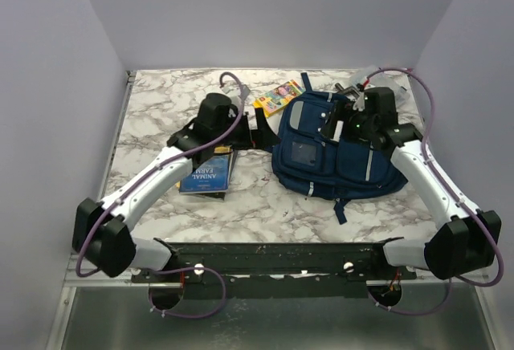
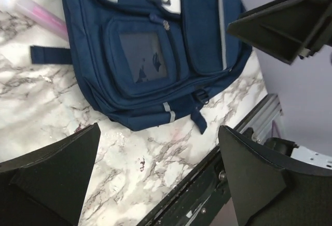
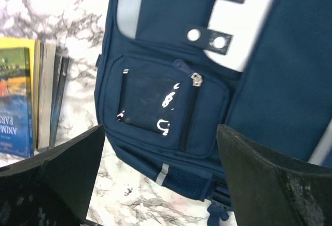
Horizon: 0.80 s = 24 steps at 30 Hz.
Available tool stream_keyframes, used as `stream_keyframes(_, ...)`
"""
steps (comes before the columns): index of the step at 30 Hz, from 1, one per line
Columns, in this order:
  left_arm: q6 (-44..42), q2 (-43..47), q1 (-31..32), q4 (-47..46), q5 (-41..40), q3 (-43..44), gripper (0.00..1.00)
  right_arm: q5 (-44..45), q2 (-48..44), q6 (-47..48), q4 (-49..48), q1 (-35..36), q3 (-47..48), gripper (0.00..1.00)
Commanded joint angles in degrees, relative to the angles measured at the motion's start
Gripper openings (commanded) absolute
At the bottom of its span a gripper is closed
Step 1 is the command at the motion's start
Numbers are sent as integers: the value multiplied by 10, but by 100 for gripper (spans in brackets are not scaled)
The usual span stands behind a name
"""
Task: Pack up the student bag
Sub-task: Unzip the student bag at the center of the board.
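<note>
Marble table (image 1: 241, 213): white with grey veins; everything below lies on it.
Book stack (image 1: 205, 175): near side, left of centre; a blue and yellow "Animal Farm" cover lies on top, with thinner books under it. It sits apart from the bag.
Student bag (image 1: 321, 165): navy fabric, lying flat at centre right with its front up. The clear-window pocket is toward the near side and the grey panels toward the far side.
Left claw (image 1: 259, 135): hangs just left of the bag, jaws spread wide, gripping nothing.
Right claw (image 1: 336, 125): hovers over the bag's far right part, jaws spread wide, gripping nothing.
Pink tube (image 2: 44, 16): shows in the left wrist view, on the marble just beside the bag's edge.
Colourful box (image 1: 279, 95): yellow, far side, just left of the bag's far end.
</note>
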<state>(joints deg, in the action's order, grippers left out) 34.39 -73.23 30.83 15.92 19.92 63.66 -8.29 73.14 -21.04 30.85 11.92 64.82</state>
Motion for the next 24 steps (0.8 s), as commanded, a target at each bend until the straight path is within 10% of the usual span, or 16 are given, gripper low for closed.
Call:
stream_keyframes(1,14,-97,28,-11,-40,44,98,64,39,-8,-32,69,-8,92)
stream_keyframes(24,138,-399,41,-41,154,162,77,181,195,54,-48,93,50,62)
